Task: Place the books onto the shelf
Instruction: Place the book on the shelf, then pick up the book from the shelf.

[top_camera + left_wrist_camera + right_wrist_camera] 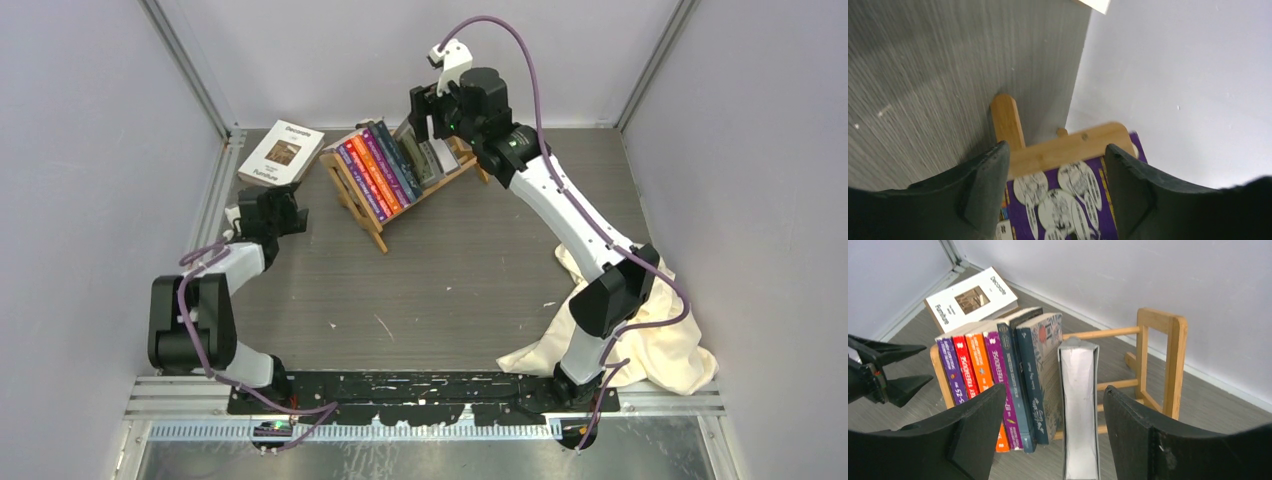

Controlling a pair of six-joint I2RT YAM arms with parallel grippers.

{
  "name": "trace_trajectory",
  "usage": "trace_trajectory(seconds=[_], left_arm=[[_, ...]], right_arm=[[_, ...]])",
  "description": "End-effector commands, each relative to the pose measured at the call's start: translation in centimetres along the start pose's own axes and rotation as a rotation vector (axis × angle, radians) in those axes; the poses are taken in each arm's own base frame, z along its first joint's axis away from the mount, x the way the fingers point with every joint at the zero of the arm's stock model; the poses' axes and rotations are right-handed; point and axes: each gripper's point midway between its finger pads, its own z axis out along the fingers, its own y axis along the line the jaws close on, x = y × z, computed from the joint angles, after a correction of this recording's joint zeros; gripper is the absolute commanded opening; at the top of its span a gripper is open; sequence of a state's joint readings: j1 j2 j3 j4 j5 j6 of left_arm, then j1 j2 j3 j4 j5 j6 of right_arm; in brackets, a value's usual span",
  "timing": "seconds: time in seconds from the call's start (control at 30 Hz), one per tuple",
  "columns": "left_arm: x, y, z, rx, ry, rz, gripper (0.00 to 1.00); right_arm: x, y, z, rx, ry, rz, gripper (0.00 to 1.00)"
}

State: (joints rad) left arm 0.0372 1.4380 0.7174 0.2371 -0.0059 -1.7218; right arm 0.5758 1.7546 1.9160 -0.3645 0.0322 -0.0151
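- The right gripper (pixel 1054 390) hangs over the right-hand part of the small light-wood slatted shelf (pixel 1162 355), jaws spread wide and gripping nothing; a large grey book (pixel 1079 405) stands upright on the slats between its fingers, page edges facing the wrist camera, touched by neither finger.
- Left of that book stand the purple, red, orange, dark blue and floral paperbacks (pixel 998 370), spines out, packed toward the shelf's other end; between the grey book and the right-hand end frame bare slats show.
- The left gripper (pixel 1057 146) hovers low beside the paperback end of the shelf, jaws fairly wide and empty; its camera looks past the fingers onto a purple cover and the wooden end frame.
- One book is not yet shelved, by my reading: a large white book (pixel 280 152) with a brown picture on its cover, on the grey wood-grain table (pixel 450 280) near the back left corner, close to the shelf but apart from it; whether it lies quite flat or is propped on one edge the views do not settle.
- The relation that matters: the white book lies straight beyond the left gripper, toward the back wall, with the shelf between it and the right gripper; the left arm is plainly the nearer.
- Its long axis runs diagonally, near-left to far-right, so I judge the left wrist must turn to meet an edge; the free slot is at the right arm's end, which makes for a carry across the row.
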Motion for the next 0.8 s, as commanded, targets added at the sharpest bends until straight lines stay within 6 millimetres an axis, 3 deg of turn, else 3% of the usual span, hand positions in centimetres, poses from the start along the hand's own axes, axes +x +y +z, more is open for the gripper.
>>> trace_trajectory(seconds=[0.0,0.17,0.3,0.53,0.77], left_arm=[[-1.4,-3.9,1.8,0.13,-0.045,-0.037,0.75],[-2.1,-4.2,3.7,0.133,-0.038,-0.032,0.76],[-2.1,-4.9,4.0,0.157,-0.033,-0.027,0.76],[-1.9,-6.1,2.3,0.187,-0.028,-0.022,0.76],[-1.9,-7.4,-0.4,0.223,-0.025,0.01,0.76]], right_arm=[[-2.2,0.2,-1.7,0.01,-0.087,0.017,0.76],[-0.2,-0.4,-2.5,0.041,-0.091,0.041,0.76],[1.0,-0.3,-3.8,0.045,-0.094,0.067,0.76],[3.7,0.7,-6.7,0.033,-0.072,0.116,0.76],[7.9,2.1,-8.2,0.009,-0.066,0.155,0.76]])
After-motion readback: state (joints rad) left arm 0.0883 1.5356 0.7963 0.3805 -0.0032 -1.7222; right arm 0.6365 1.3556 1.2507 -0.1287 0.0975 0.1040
